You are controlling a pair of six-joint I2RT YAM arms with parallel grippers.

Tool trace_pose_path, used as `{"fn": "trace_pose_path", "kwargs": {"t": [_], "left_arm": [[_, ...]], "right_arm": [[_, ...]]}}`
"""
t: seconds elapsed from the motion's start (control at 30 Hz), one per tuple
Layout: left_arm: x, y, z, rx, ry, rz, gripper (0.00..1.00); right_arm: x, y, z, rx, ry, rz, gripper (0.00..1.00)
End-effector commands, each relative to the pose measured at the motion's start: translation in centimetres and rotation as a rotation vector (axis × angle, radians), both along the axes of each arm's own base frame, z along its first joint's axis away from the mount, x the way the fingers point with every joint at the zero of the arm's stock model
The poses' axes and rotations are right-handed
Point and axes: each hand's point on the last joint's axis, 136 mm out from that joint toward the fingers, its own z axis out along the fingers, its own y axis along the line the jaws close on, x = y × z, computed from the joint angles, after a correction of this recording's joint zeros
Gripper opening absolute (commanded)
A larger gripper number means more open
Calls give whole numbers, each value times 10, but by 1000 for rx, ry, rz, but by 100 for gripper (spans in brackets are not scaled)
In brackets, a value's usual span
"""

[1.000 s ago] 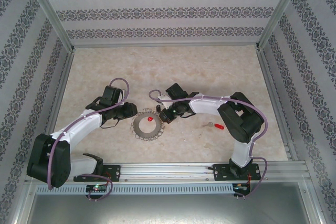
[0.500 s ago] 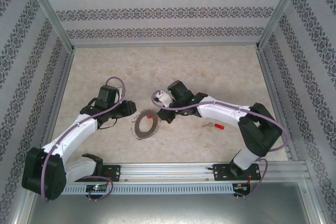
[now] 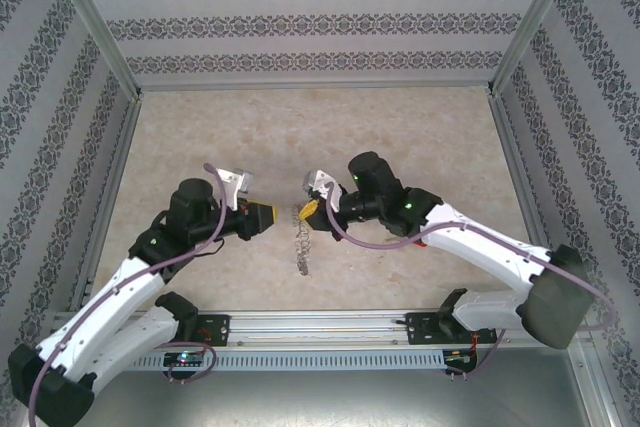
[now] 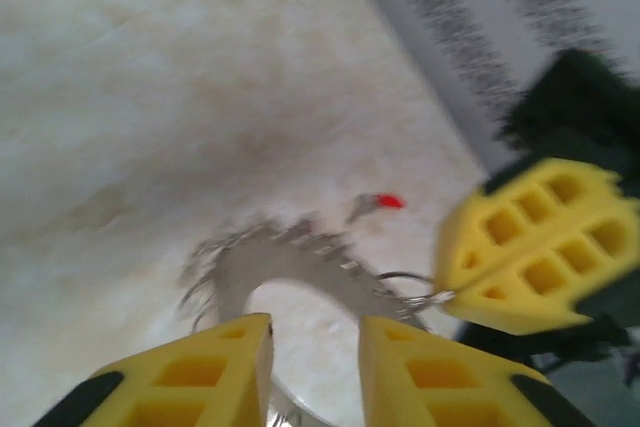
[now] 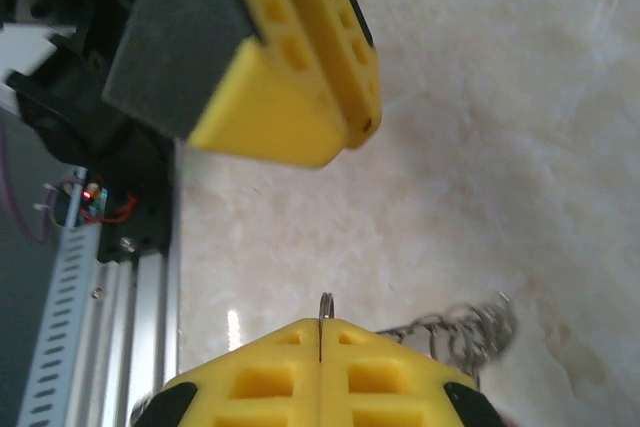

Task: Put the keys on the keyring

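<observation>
Keyring point(image 3: 301, 239) hangs from the tips of the right gripper point(image 3: 311, 208), which are clenched on its top. It dangles below those fingertips over the table point(image 3: 400, 137). From above it is edge-on, a thin grey streak between the two grippers. The left gripper point(image 3: 272, 217) is just beside it on the far side, with its tips pointing at the right fingertips. Whether the ring's lower end touches the table cannot be told.

The left wrist view shows the keyring point(image 4: 290, 262) face-on, as a wavy, scalloped arc beyond the left gripper point(image 4: 313, 325). A thin wire loop point(image 4: 405, 285) at the ring's edge is pinched in the tip of the right fingers point(image 4: 530, 247). The left fingers stand apart with a narrow gap and nothing pressed between the pads. The ring's lower curve shows through that gap. Past the ring, farther from the left fingertips, a key point(image 4: 385, 202) with a red head lies on the table, well apart from both grippers.

In the right wrist view the right gripper point(image 5: 320, 332) has its fingers flat together. The loop's end pokes out at the seam, and the keyring's coil point(image 5: 460, 332) is bunched just beside the tips. The left gripper point(image 5: 345, 137) faces them closely; its fingers overlap at this angle, so their gap is hard to judge.

The left wrist picture is blurred. The scallops smear, and the key's blade is a grey smudge.
</observation>
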Motion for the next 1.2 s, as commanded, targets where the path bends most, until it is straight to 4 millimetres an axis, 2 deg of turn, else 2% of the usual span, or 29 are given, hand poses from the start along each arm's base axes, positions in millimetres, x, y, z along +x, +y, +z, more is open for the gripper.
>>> {"fn": "trace_pose_path", "kwargs": {"t": [0.0,0.1,0.2,0.33,0.5,0.63,0.87,1.03,1.17], "left_arm": [[-25,-16,50,-150,-278,-156,34],[-36,-15,65,-186,-403,-178,40],[-35,-16,68,-161,-429,-185,43],[-44,-31,68,-138,-461,-269,44],[-59,-47,68,-95,-525,-370,43],[-67,-49,70,-92,-580,-399,43],[-68,-54,67,-61,-609,-426,35],[-68,-56,73,-65,-633,-431,27],[-68,-58,71,-54,-629,-441,25]], "right_arm": [[-25,3,37,122,-71,126,0],[-37,-1,54,174,-93,173,0],[-45,-5,67,212,-108,202,0],[-53,-7,74,240,-105,234,0],[-56,-7,73,248,-98,247,0],[-53,-8,70,244,-88,247,0],[-57,-9,71,255,-81,272,0],[-58,-9,67,245,-63,280,0],[-59,-10,69,252,-66,287,0]]}}
